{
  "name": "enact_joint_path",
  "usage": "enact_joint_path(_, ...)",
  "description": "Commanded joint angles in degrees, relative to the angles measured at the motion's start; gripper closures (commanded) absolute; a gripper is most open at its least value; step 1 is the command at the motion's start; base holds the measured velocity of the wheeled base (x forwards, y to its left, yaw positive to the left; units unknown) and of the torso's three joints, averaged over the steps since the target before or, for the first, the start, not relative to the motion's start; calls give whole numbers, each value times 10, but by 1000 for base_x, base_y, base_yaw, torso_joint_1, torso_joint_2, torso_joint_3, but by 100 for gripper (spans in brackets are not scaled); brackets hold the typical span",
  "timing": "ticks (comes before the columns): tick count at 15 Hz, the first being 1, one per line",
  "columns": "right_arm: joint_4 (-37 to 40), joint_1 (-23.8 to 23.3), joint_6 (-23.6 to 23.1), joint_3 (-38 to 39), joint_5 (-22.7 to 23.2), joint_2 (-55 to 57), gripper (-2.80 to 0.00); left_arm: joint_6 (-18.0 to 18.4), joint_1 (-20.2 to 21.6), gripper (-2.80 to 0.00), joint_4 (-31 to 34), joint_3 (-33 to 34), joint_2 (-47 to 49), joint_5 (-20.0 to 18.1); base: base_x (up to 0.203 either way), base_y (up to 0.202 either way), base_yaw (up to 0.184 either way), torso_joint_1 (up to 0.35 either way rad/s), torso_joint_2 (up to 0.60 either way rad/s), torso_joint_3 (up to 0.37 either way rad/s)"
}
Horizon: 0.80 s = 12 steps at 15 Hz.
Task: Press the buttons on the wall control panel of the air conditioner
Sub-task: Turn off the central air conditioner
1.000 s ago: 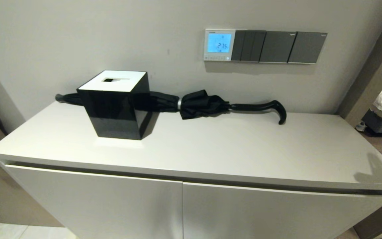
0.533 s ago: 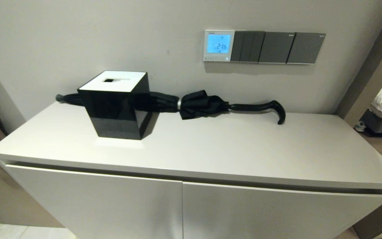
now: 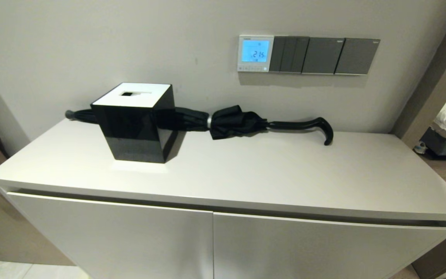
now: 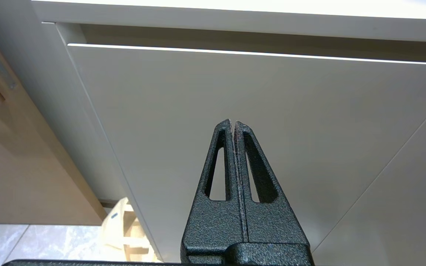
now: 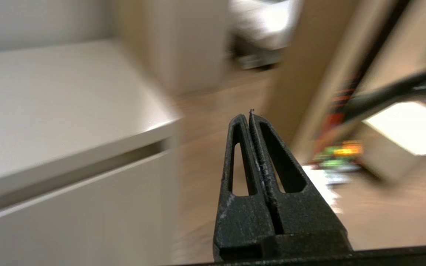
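Observation:
The air conditioner's wall control panel (image 3: 256, 53) is a small white-framed square on the wall above the cabinet, its screen lit light blue with digits. The buttons (image 3: 253, 68) are a row of tiny grey-white keys along its bottom edge. Neither arm shows in the head view. My left gripper (image 4: 233, 122) is shut and empty, low in front of the cabinet door. My right gripper (image 5: 249, 115) is shut and empty, off the cabinet's right end, below its top edge, with the floor beyond.
Dark grey switch plates (image 3: 323, 55) adjoin the panel on its right. On the white cabinet top (image 3: 246, 174) stand a black tissue box (image 3: 136, 122) and a folded black umbrella (image 3: 238, 122) along the wall. A doorway opens at the right.
A dark shape at the right edge and its shadow on the cabinet's right end have gone from the head view. The right wrist view is blurred by motion.

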Motion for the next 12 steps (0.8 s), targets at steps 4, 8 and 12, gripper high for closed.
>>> enact_joint_path(4,-52,26,46,132,190,-59,0,0,0,0,0,0,0,0,0,0,0,0,0,0)
enact_joint_path(8,-65,39,54,201,278,-145,0,0,0,0,0,0,0,0,0,0,0,0,0,0)
enact_joint_path(12,-46,40,80,227,303,-183,0,0,0,0,0,0,0,0,0,0,0,0,0,0)
